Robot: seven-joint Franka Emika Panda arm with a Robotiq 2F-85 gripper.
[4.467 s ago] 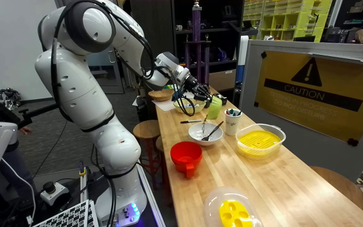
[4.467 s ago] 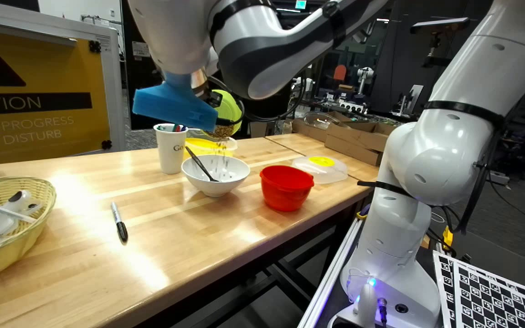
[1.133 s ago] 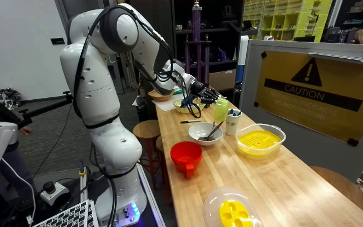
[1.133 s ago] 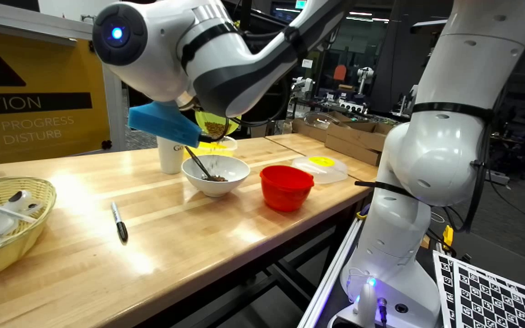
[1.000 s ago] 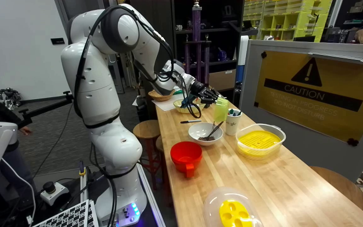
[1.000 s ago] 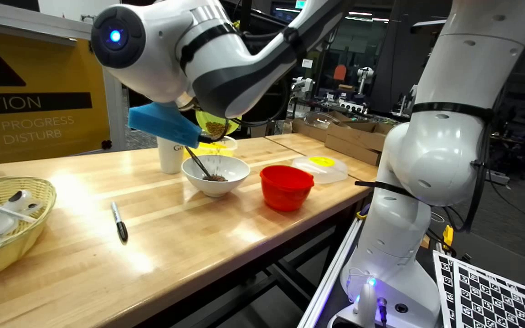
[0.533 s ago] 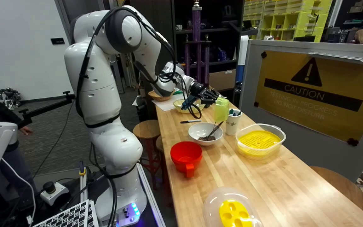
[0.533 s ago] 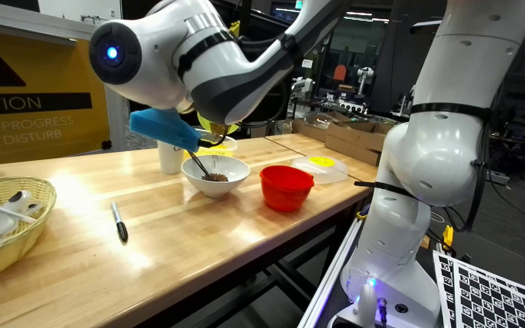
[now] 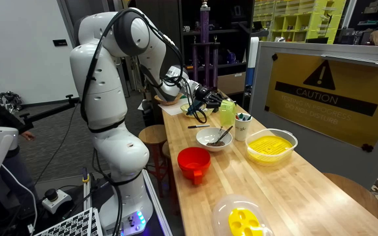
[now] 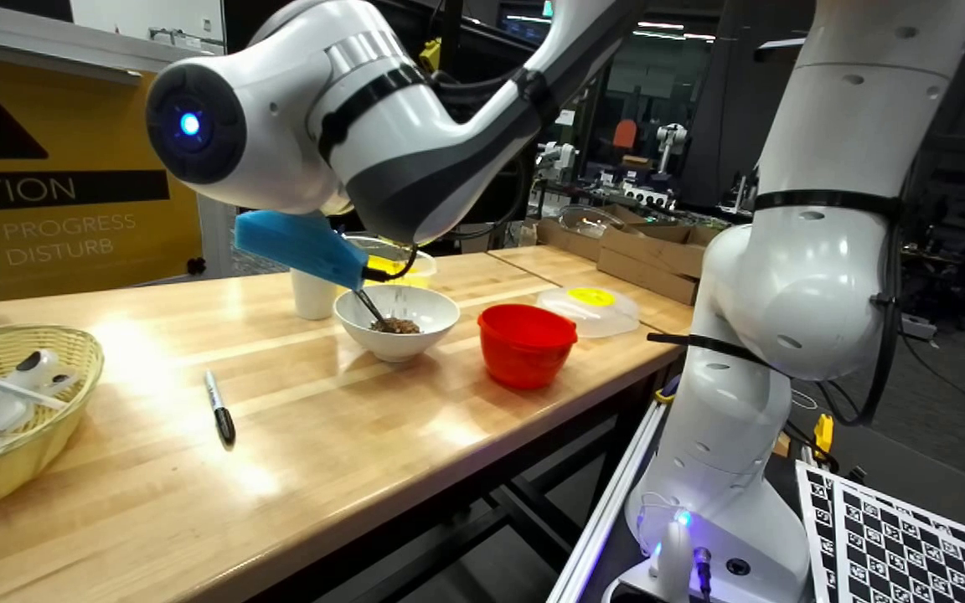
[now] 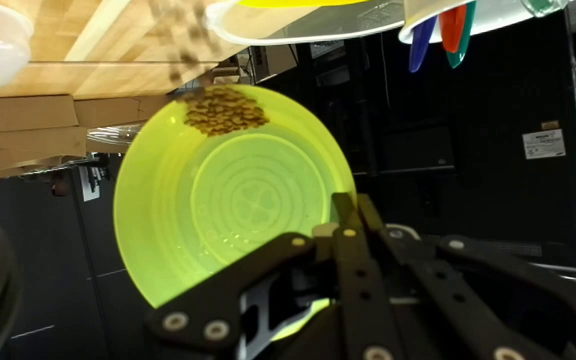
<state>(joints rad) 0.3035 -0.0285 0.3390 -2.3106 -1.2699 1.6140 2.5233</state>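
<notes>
Green bowl (image 11: 223, 200), tilted, rim clamped in the jaws, above white bowl (image 10: 399, 345), near pen cup (image 9: 241, 129), gap unclear; red bowl (image 10: 526, 356) near an edge of the counter (image 10: 307, 435).

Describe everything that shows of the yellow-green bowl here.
The yellow-green bowl is round, translucent and plastic-looking, with concentric rings on its base. The end effector pinches its rim, holding it tipped sideways, higher than the white bowl. Small brown pellets lie against its lowered side, others falling from the lip.
</notes>
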